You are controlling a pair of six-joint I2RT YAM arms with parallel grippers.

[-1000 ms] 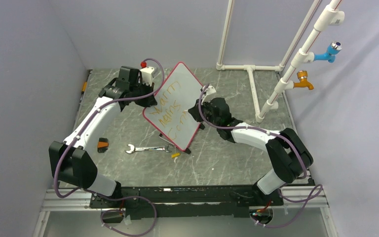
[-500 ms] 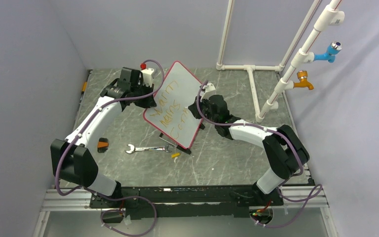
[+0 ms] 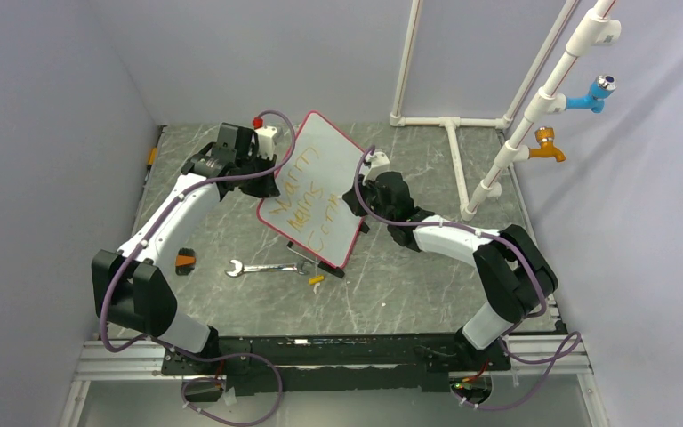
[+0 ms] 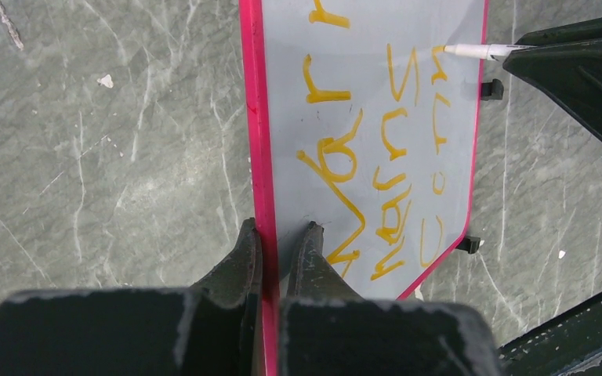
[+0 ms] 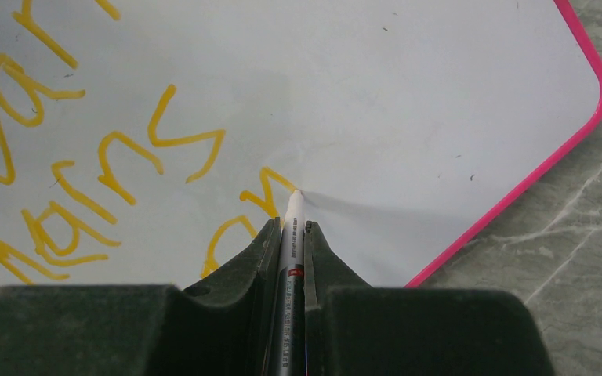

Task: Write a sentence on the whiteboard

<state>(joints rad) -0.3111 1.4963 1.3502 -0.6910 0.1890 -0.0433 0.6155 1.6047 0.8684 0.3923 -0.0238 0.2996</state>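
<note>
1. Grey marbled surface [image 3: 409, 285] with plain walls around it and a white pipe frame [image 3: 452, 133] at the far right. The board [image 3: 313, 191] sits mid-surface, raised at a slant, and its near corner seems to rest low.
2. My left tool [image 4: 278, 244] is clamped on the board's pink rim [image 4: 252, 117], one finger on each face. I grip the left edge so the board has a backstop and cannot slide under the pen.
3. My right tool [image 5: 288, 229] is pinched tight on the pen [image 5: 292, 205]. The pen lies straight between the fingers, so the tip leads and the wrist view sees it.
4. The tip touches the board at the end of the third row of yellow writing [image 5: 188, 139]. The far part of the board is bare.
5. I judge the sentence partly done, with a letter underway.
6. I think the next stroke wants light pressure, because a hard push could twist the board in my left grip.
7. A spanner [image 3: 262, 267] lies on the surface by the board's near corner, apart from both tools.
</note>
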